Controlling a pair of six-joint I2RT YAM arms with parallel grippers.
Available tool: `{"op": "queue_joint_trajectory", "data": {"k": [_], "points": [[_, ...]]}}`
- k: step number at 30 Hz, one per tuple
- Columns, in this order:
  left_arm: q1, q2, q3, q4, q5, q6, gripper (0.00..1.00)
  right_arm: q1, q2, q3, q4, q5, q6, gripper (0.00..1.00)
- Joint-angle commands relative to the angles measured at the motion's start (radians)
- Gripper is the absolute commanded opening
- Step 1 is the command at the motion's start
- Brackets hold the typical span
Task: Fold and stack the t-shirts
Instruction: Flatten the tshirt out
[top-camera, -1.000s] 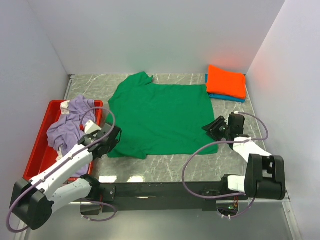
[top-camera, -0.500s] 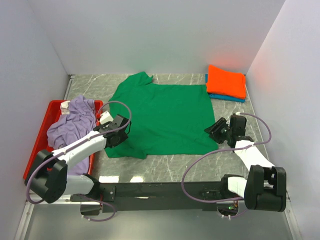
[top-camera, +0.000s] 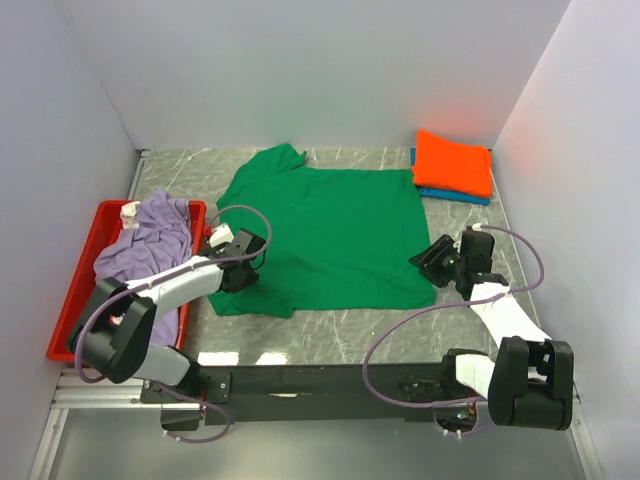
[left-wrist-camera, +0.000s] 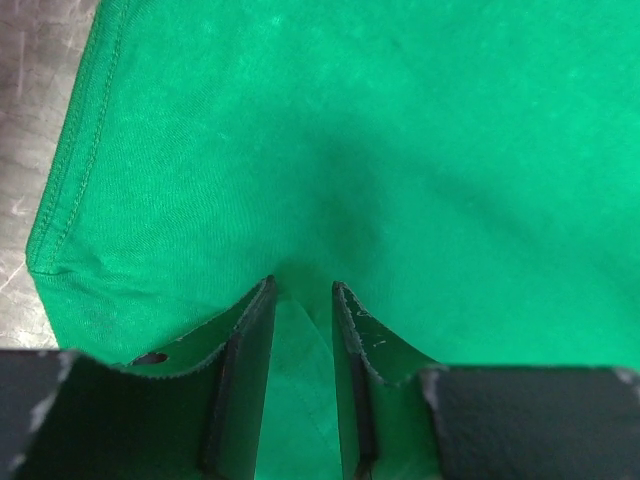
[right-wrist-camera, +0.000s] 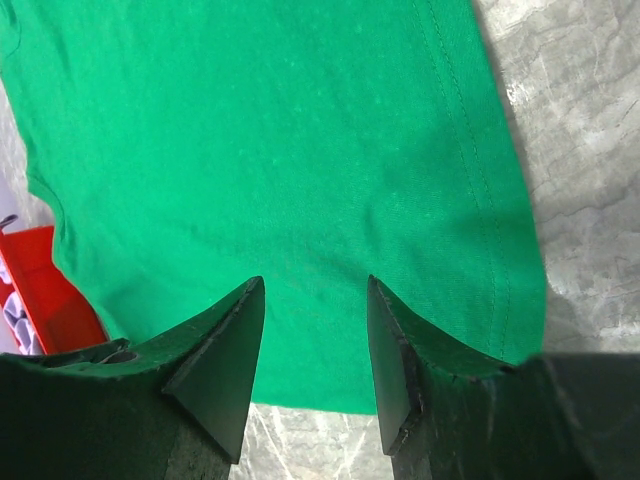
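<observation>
Left gripper (left-wrist-camera: 302, 285): jaws only a narrow gap apart, tips down on the green tee (top-camera: 320, 230). A small ridge of green cloth stands up in the gap between the fingers (left-wrist-camera: 245, 350). Can't tell whether it's actually clamped or just sitting between the pads. The stitched seam (left-wrist-camera: 75, 160) runs left of the jaws, and the cloth corner is just left of the left tip. Bare table (left-wrist-camera: 30, 110) lies beyond that seam. Ahead of the jaws it's all flat green.

Right gripper (right-wrist-camera: 310, 285): jaws clearly apart with a wide gap. Only flat tee lies under and between them, nothing pinched. Can't tell whether the tips touch the cloth. The seam runs to the right of the jaws, and the tee corner is just right of the right finger, with marble table past it. A bit of the red tray (right-wrist-camera: 40, 290) shows well off to the left of the left finger.

Top view:
- Green tee is spread flat mid-table, between the two grippers.
- Left gripper is on its near-left edge, right gripper at its near-right corner.
- Orange tee (top-camera: 453, 162) is folded, well ahead of the right gripper in the back right corner.
- It lies on the blue tee (top-camera: 455, 195), of which only an edge shows.
- Lavender tee (top-camera: 145, 245) is heaped in the tray, just left of the left gripper.
</observation>
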Motion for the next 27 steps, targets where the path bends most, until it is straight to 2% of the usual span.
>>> {"op": "queue_joint_trajectory", "data": {"k": [1, 9, 21, 27], "points": [[0.003, 0.018, 0.006, 0.017, -0.001, 0.009, 0.34, -0.005, 0.0, 0.005, 0.014, 0.01, -0.021, 0.53], [0.003, 0.0, -0.019, 0.013, 0.02, -0.005, 0.3, -0.005, -0.002, -0.006, 0.017, 0.01, -0.021, 0.53], [0.003, -0.057, -0.033, -0.044, 0.006, -0.006, 0.3, -0.008, -0.008, -0.024, 0.032, 0.001, -0.013, 0.53], [0.003, -0.036, -0.028, -0.052, 0.016, 0.006, 0.29, -0.008, 0.001, -0.032, 0.041, -0.007, -0.012, 0.53]]}}
